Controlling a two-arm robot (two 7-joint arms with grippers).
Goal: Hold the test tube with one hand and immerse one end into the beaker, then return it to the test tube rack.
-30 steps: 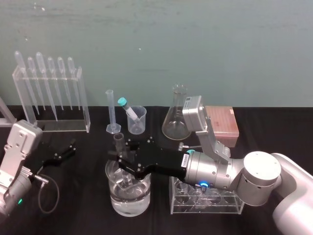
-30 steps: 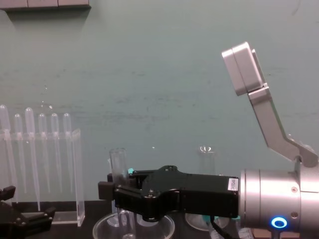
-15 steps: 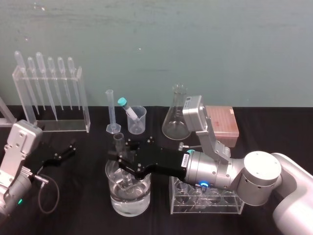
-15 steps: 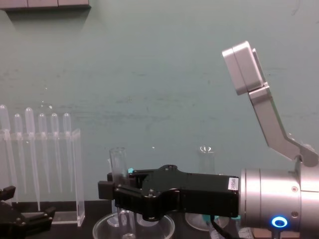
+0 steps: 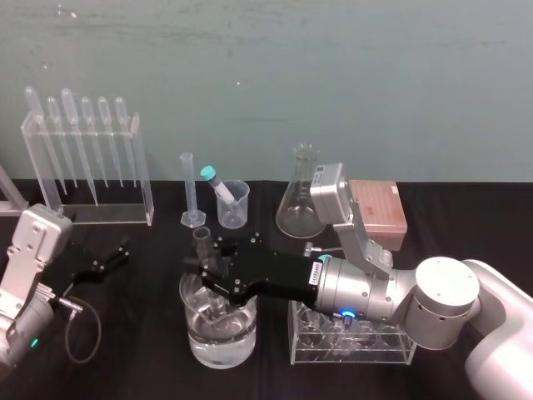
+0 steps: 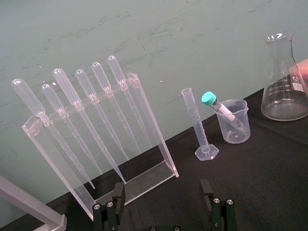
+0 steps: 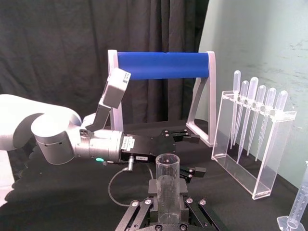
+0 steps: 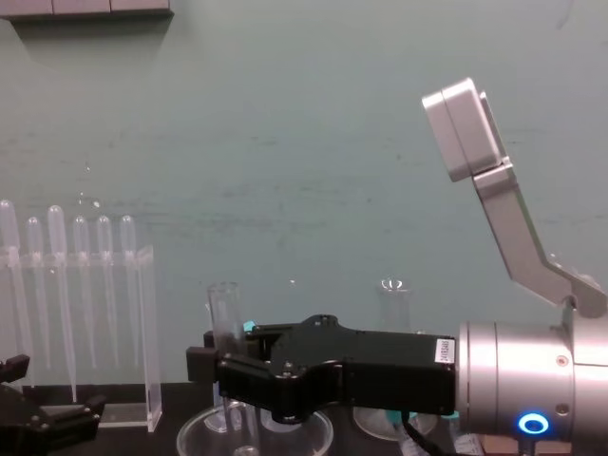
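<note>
The test tube stands upright, its long axis close to vertical. Its open top rises above the right gripper, and its lower end reaches down inside the beaker, which appears to hold clear liquid. We see the right gripper clenched on the tube at about mid-height, coming in from the robot's right; the right wrist view shows both fingers pressed against the glass. From this grip, the test tube rack lies to the robot's right and nearer the front, well in front of the conical flask, so we judge the right arm to be the nearer of the 2. The next move should lower the tube straight along its axis further into the beaker, then lift it clear of the rim and carry it rightward. The left gripper rests parked low at the left, its fingers spread apart and holding nothing.
</note>
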